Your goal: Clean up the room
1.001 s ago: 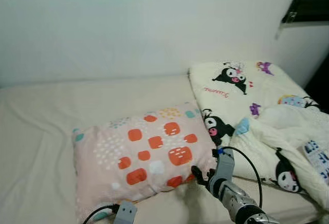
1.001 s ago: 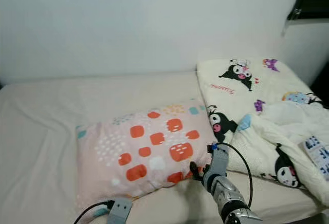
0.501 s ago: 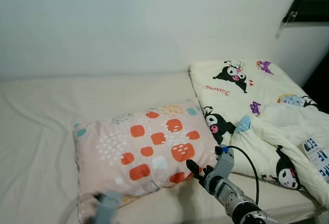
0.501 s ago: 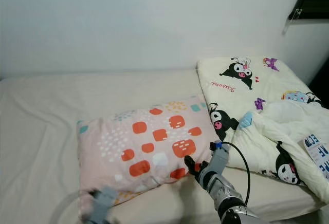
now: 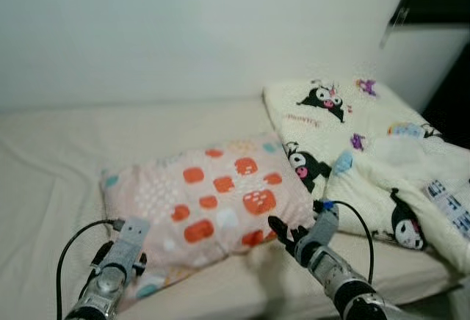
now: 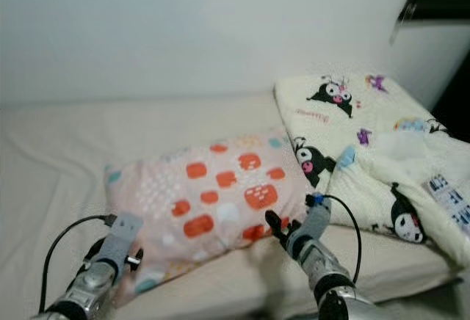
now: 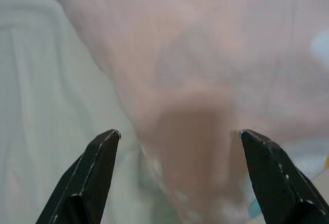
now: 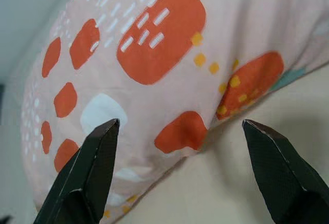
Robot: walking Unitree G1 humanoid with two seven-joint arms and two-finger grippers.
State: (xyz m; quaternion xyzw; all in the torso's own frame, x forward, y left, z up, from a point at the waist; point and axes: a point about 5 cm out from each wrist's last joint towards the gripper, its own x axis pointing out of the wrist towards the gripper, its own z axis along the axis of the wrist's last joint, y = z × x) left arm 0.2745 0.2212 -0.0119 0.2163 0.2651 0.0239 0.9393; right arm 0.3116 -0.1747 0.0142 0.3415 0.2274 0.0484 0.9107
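light: soft, even, indoor | head views: slightly blurred | left wrist: defocused

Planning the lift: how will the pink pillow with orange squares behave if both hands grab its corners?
The pink pillow with orange squares looks soft and puffy, so it would probably sag between grips. Its size suggests light filling, likely easy to raise. The left hand and right hand are open at its corners; thin fabric there may bunch rather than slip.
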